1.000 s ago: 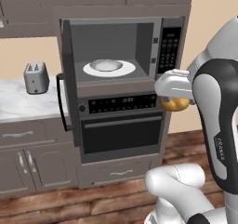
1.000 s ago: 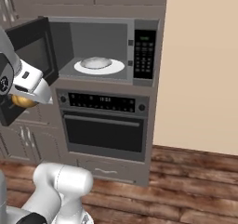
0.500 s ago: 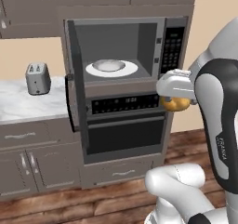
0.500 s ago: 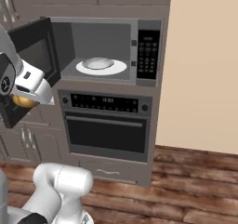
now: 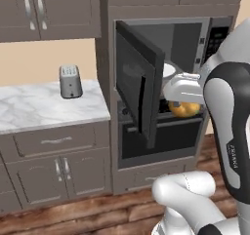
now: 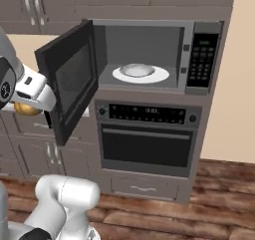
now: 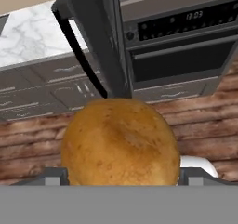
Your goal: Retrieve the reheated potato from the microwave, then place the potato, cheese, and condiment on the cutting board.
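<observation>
**Potato out of the microwave, carried low and clear of the door**

Since the potato (image 7: 121,141) fills the lower middle of the hand view, wedged between the two dark fingers (image 7: 56,175) at its left and right flanks, the gripper (image 5: 188,105) is evidently clamped on it from both sides. That grip across the widest part suits a smooth, rounded lump: it would likely slip out of a shallower pinch.

From the left base view the potato shows as a golden patch under the white hand, at about 3 o'clock from the door's edge, held below the level of the microwave floor. From the right base view it sits at 9 o'clock of the scene, tucked under the wrist, outside the swung door. Holding it low and away from the cavity keeps it from knocking the door during travel, I judge.

Farther off, the microwave (image 6: 149,30) stands with its dark glass door (image 6: 69,79) swung wide on its left hinge, left open because the hand is occupied. Inside, a white plate (image 6: 141,74) rests on the cavity floor with a pale mound on it. Below is the oven (image 6: 147,144), shut.

At 10 o'clock in the left base view, a marble tabletop (image 5: 44,107) carries a toaster (image 5: 70,81) against the wall. Retrieval looks done; the placing steps remain.
</observation>
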Controlling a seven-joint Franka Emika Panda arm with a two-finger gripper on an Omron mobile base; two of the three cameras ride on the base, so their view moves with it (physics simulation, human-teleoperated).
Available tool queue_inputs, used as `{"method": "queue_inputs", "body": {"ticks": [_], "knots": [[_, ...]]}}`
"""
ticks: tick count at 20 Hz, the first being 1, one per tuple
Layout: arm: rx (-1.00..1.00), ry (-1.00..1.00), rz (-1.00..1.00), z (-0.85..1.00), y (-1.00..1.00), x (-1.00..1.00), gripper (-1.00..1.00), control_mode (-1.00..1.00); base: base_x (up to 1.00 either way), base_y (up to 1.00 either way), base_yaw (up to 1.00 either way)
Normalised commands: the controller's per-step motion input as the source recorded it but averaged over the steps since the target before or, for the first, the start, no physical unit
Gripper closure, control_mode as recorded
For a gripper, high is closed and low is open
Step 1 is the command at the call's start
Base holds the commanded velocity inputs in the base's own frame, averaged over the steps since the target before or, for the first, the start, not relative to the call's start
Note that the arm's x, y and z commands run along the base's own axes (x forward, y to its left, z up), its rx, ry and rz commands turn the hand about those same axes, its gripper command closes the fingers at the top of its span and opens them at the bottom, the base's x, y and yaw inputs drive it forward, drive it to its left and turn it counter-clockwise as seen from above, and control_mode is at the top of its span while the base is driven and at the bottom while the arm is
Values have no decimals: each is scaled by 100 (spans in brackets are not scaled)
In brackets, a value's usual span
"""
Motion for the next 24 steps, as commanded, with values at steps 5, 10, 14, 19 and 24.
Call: {"method": "queue_inputs", "body": {"ticks": [5,10,14,19,24], "knots": [[0,0,0,0,0,0,100,100,-19,100,-9],[0,0,0,0,0,0,100,100,-15,100,-6],[0,0,0,0,0,0,100,100,-4,100,-5],[0,0,0,0,0,0,100,100,0,100,-3],[0,0,0,0,0,0,100,100,0,100,-2]]}}
